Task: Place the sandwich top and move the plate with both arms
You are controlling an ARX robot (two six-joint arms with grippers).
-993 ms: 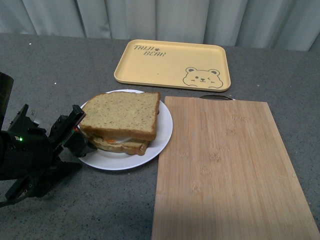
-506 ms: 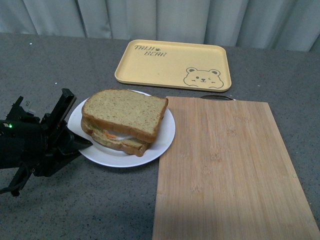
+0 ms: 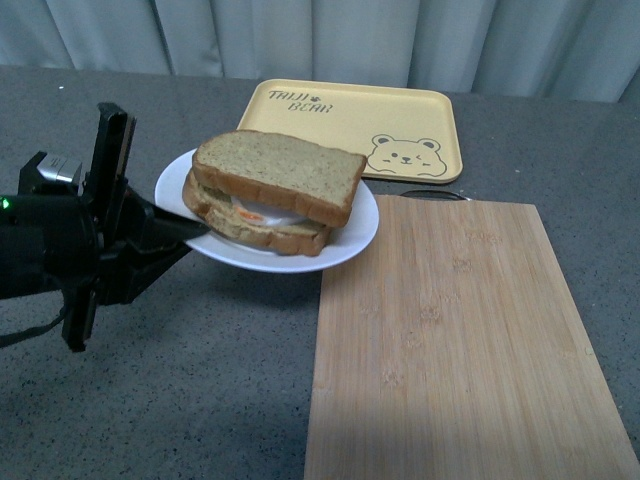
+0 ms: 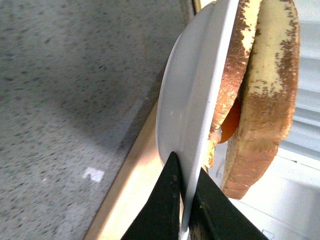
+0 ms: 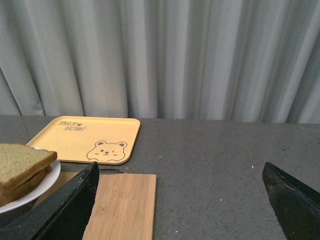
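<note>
Grey speckled tabletop [image 3: 200, 400], curtain [image 3: 330, 40] behind. Left gripper [image 4: 187, 200] pinches the white plate [image 3: 350, 235] by its 9 o'clock rim, likely the only graspable edge, holding it above the surface. The sandwich top [image 3: 278, 172] sits on the filling [image 3: 262, 212]. Right gripper [image 5: 180, 172] gapes wide, empty.

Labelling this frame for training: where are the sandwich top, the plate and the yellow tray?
sandwich top [image 3: 275, 170], front view, upper face.
plate [image 3: 361, 233], front view, bare right rim.
yellow tray [image 3: 345, 120], front view, bare centre.
</note>
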